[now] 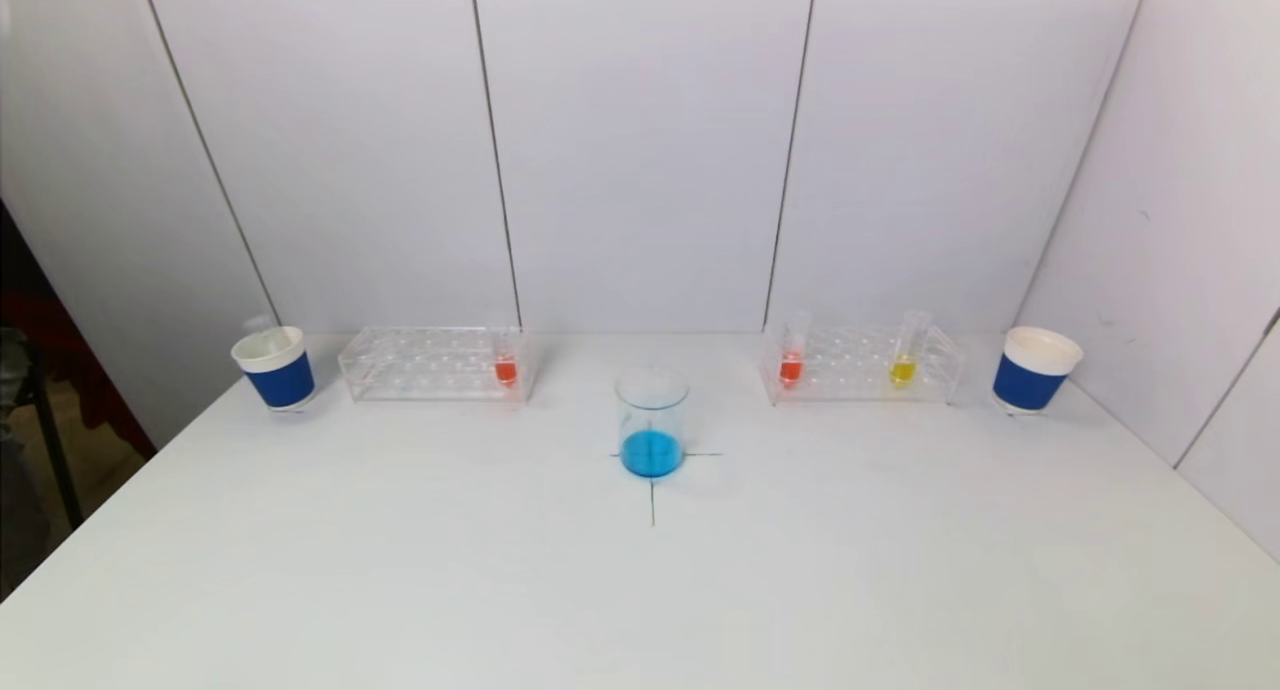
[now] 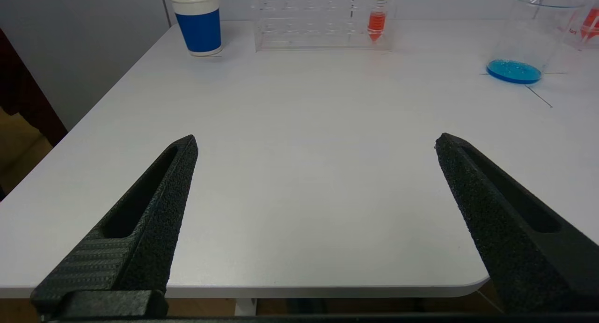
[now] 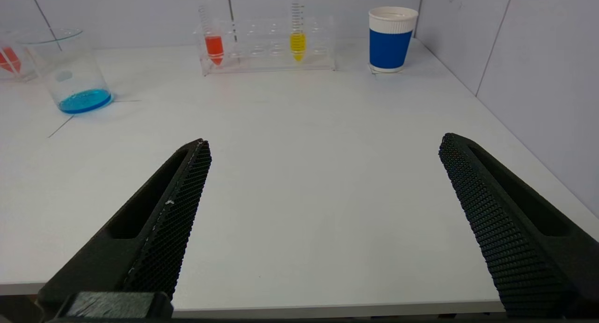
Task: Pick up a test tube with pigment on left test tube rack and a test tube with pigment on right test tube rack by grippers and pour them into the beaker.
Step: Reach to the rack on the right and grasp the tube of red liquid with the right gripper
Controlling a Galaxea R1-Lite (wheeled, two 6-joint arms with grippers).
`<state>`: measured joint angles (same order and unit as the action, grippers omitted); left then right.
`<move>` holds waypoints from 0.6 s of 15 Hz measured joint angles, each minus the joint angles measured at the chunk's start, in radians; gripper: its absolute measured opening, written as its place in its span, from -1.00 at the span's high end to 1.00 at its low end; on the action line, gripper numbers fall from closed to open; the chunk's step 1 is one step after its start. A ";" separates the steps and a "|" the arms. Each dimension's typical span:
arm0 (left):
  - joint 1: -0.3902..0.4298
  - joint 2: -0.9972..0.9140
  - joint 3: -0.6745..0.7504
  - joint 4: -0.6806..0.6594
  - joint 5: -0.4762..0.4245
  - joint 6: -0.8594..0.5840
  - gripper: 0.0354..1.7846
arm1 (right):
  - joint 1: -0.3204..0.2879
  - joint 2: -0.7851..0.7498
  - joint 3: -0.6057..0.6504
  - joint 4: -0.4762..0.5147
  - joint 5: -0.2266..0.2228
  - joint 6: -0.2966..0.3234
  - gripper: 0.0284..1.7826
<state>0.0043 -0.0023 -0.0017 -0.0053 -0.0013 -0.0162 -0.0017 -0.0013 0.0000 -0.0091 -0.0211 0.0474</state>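
Note:
A glass beaker [image 1: 651, 422] with blue liquid at its bottom stands mid-table on a drawn cross. The clear left rack [image 1: 433, 363] holds one test tube of orange-red pigment [image 1: 506, 368] at its inner end. The clear right rack [image 1: 862, 364] holds an orange-red tube [image 1: 791, 364] and a yellow tube [image 1: 904, 366]. My left gripper [image 2: 316, 143] hovers open over the near left table edge, far from the left rack [image 2: 323, 22]. My right gripper [image 3: 324, 143] hovers open over the near right edge, far from the right rack [image 3: 267, 44]. Neither arm shows in the head view.
A blue-and-white paper cup [image 1: 274, 367] stands left of the left rack, another cup [image 1: 1034, 369] right of the right rack. White wall panels close the back and right side. The table's left edge [image 1: 90, 530] drops off to the floor.

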 joint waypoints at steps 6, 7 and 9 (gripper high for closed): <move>0.000 0.000 0.002 0.000 0.000 0.001 -0.99 | 0.000 0.000 0.000 0.000 0.000 0.000 -0.99; 0.000 0.000 0.002 0.000 0.000 0.001 -0.99 | 0.000 0.000 0.000 0.000 0.000 0.000 -0.99; 0.000 0.000 0.002 0.000 0.000 0.001 -0.99 | 0.000 0.000 0.000 0.000 0.000 0.000 -0.99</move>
<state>0.0043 -0.0019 0.0000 -0.0053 -0.0017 -0.0149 -0.0017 -0.0013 0.0000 -0.0089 -0.0215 0.0474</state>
